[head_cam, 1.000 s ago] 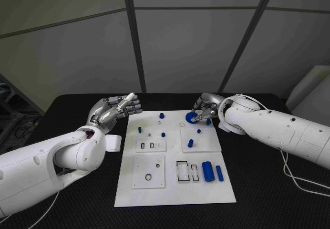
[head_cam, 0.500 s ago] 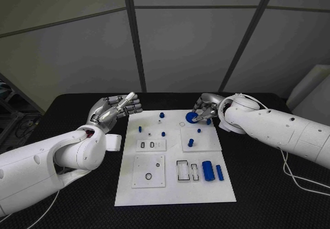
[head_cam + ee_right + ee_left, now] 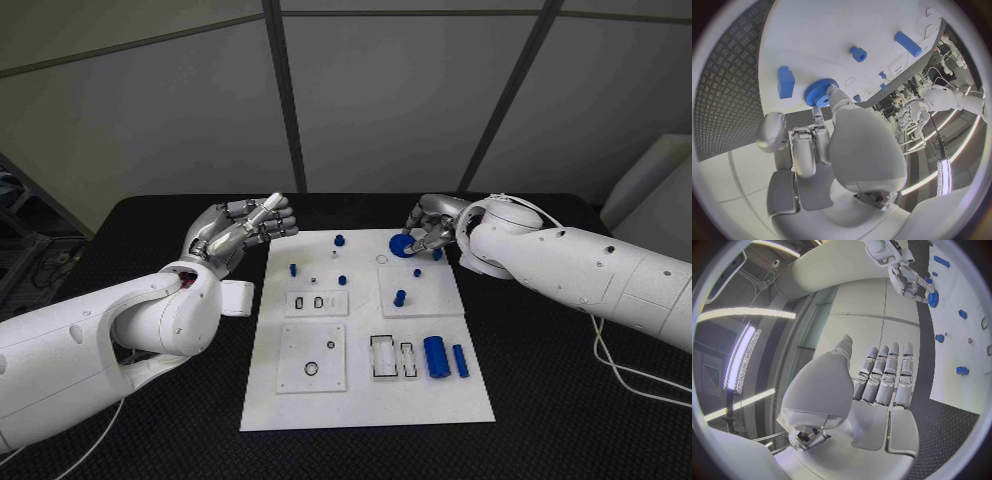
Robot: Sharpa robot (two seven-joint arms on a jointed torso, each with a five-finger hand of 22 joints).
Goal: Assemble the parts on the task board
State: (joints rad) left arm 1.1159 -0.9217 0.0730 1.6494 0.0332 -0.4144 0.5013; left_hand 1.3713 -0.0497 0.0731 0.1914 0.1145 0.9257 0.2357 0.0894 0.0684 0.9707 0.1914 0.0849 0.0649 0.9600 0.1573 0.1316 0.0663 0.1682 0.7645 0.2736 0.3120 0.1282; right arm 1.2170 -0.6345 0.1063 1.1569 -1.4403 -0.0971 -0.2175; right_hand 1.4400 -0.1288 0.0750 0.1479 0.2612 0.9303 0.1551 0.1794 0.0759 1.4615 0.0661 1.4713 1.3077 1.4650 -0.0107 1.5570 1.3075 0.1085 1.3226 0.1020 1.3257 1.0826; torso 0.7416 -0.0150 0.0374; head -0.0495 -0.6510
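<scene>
White task board (image 3: 368,400) sits mid-frame in head view on black table (image 3: 159,420), long axis running top to bottom.

Right hand (image 3: 430,228) at board's upper right corner, fingertips pinching blue gear (image 3: 402,246) w/ gear sitting at or just above the board surface; can't tell if it's seated. Right wrist view confirms: gear (image 3: 821,92) teeth visible, a fingertip on its rim, blue block part (image 3: 786,82) just beside it on the board.

Left hand (image 3: 242,228) hovers off board's upper left edge, above table, not touching anything. Fingers mostly straight, thumb sticking up, nothing in grasp. Left wrist view shows fingers (image 3: 887,375) side by side and stretched out, palm empty.

Parts on board, head view:
- small blue peg (image 3: 339,241) near top centre
- blue peg (image 3: 293,270) upper left, another (image 3: 342,282) just right of it
- blue peg (image 3: 400,298) standing on right mid sub-plate, small one (image 3: 418,273) above it
- two blue cylinders lying lower right: thick one (image 3: 434,358), thin one (image 3: 460,362) beside it, near but not touching
- black-outlined slots (image 3: 382,358) left of the cylinders
- black O-ring (image 3: 310,372) on lower left sub-plate, smaller ring (image 3: 330,346) above it
</scene>
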